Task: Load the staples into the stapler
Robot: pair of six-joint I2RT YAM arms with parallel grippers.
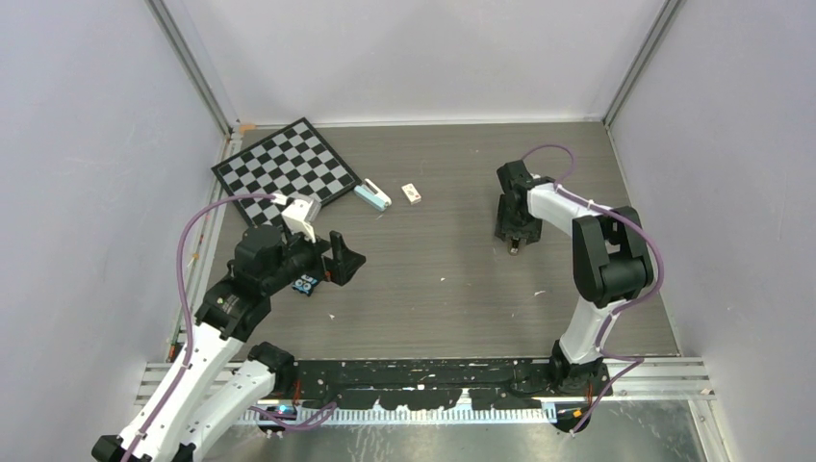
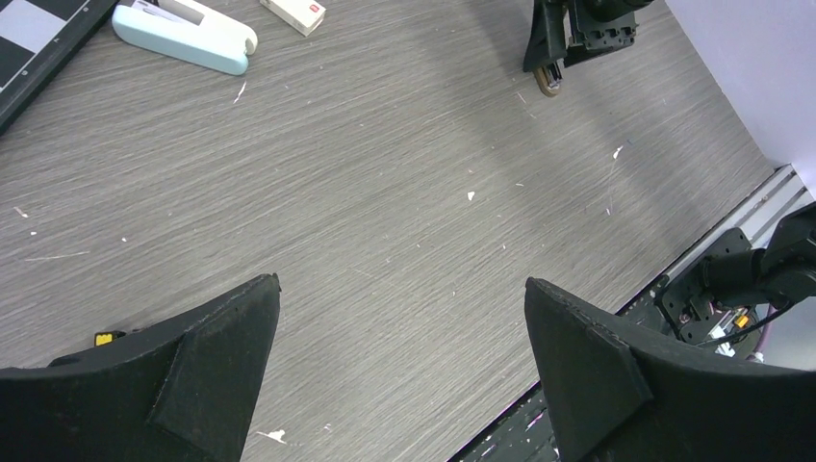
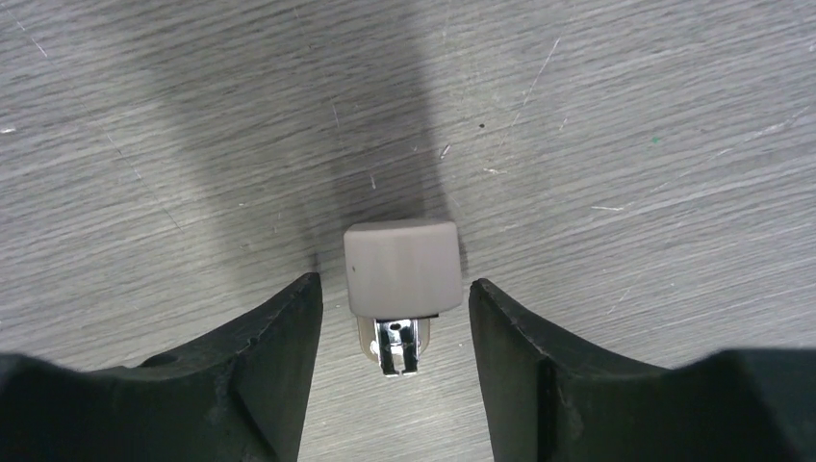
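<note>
The stapler (image 1: 373,195) (image 2: 183,37), pale blue-teal on top with a white base, lies at the back of the table beside the checkerboard. No staples show in any view. My right gripper (image 1: 515,241) (image 3: 395,284) points down at mid-right. Its jaws straddle a small tan rounded block (image 3: 401,267) with a shiny metal claw, and there is a gap on each side of it. My left gripper (image 1: 342,255) (image 2: 402,284) hovers wide open over bare table at the left, well short of the stapler.
A small white box with a red mark (image 1: 411,192) (image 2: 293,12) lies just right of the stapler. A checkerboard (image 1: 289,168) sits at the back left. A black-and-blue gadget (image 1: 306,285) lies under the left arm. Walls enclose three sides.
</note>
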